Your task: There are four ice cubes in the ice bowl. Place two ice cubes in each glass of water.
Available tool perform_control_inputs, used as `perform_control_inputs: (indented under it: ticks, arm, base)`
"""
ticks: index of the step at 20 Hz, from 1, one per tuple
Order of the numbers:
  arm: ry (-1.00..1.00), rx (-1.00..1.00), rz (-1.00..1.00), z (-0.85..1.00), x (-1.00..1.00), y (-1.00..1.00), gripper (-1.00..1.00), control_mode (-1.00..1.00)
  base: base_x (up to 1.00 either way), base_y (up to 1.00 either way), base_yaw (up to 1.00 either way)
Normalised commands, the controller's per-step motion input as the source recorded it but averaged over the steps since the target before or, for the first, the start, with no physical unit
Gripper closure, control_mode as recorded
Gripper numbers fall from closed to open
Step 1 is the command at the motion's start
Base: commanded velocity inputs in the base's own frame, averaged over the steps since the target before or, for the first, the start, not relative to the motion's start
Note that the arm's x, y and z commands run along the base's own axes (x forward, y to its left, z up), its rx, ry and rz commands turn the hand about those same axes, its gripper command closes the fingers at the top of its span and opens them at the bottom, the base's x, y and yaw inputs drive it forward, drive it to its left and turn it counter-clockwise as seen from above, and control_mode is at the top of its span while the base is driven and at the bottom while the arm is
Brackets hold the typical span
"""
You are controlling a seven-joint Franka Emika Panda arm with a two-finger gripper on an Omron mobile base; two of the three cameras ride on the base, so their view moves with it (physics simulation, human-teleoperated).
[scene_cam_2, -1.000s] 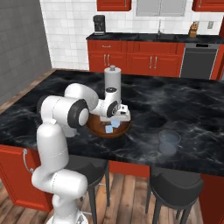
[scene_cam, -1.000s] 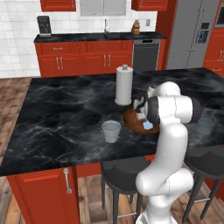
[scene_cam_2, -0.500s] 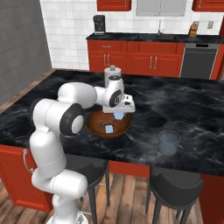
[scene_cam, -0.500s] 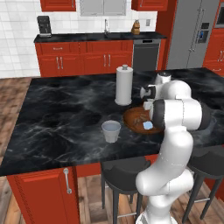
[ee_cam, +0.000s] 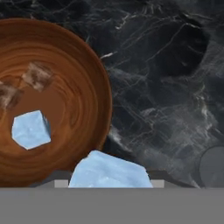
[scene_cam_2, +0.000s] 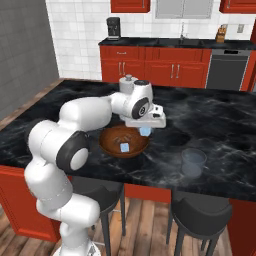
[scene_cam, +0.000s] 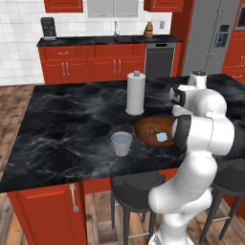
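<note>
The reddish-brown ice bowl (scene_cam_2: 111,142) (scene_cam: 146,125) (ee_cam: 83,74) sits on the black marble island. One pale blue ice cube (scene_cam_2: 124,147) (scene_cam: 161,137) (ee_cam: 30,129) lies in it, and two fainter, see-through cubes (ee_cam: 38,75) lie deeper in. My gripper (scene_cam_2: 145,131) hovers over the bowl's right rim, shut on another ice cube (ee_cam: 109,170). One glass of water (scene_cam: 121,143) stands left of the bowl. A second glass (scene_cam_2: 193,162) (ee_cam: 214,168) stands to its right, apart from the gripper.
A tall white paper-towel roll (scene_cam: 135,93) stands just behind the bowl. Black stools (scene_cam_2: 200,215) are tucked under the island's near edge. Red cabinets and a dishwasher line the far wall.
My hand has risen out of the bowl and moved right, to its right rim, with an ice cube in it. The bowl and glasses have not moved.
</note>
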Motion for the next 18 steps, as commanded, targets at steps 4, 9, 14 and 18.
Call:
perform_control_inputs:
  ticks: [4, 9, 14, 18]
  arm:
    - [0.01, 0.01, -0.10, 0.15, -0.34, -0.83, 1.00, -1.00]
    - [0.01, 0.00, -0.10, 0.03, -0.23, -0.85, 1.00, -1.00]
    - [0.00, 0.01, -0.09, 0.00, -0.19, -0.85, 1.00, -1.00]
    - [0.00, 0.04, -0.07, 0.00, -0.01, -0.56, 1.00, -1.00]
  base:
    - [0.00, 0.00, 0.00]
    - [0.00, 0.00, 0.00]
    - [0.00, 0.00, 0.00]
    - [0.00, 0.00, 0.00]
